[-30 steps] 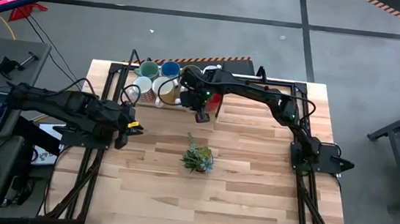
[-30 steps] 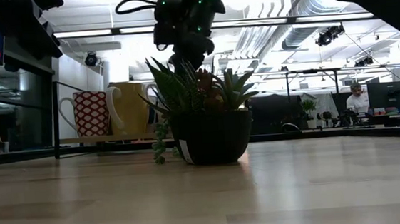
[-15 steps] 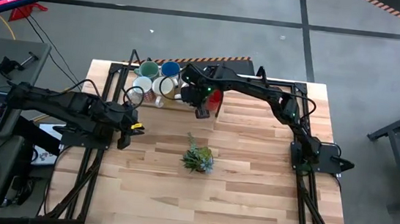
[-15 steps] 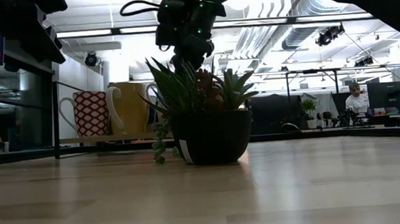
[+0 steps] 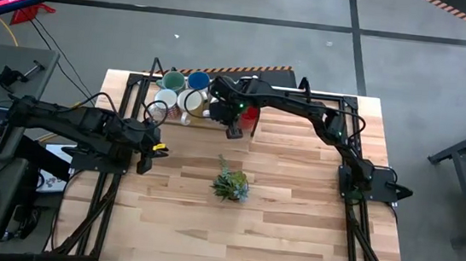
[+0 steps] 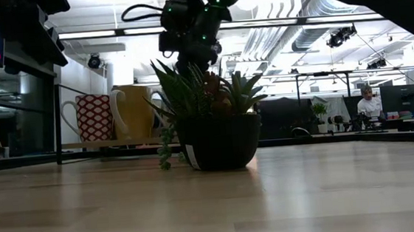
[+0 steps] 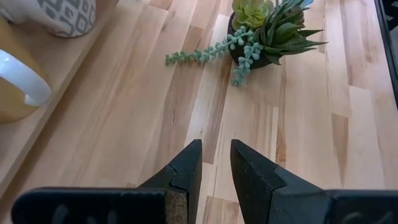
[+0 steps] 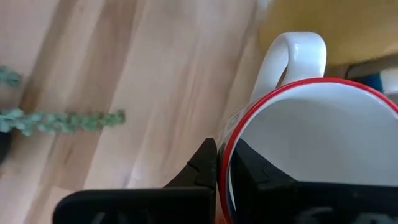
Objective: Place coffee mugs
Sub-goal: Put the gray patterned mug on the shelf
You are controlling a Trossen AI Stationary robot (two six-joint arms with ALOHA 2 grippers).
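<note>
Already several ceramic mugs point(image 5: 178, 92) crowd the desk's point(image 5: 293, 222) far-left corner. Beside them, the right gripper point(image 8: 222, 163) pinches the red-rimmed white mug's point(image 8: 305, 149) wall, not yet released. Left gripper point(image 7: 216, 163) waits, narrowly parted.

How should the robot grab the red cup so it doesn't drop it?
By the rim wall, coming from above. The red mug stands open side up, and the right pincer already pinches its rim, one finger outside, the other inside. The handle sticks out sideways, probably harder to pinch.
</note>
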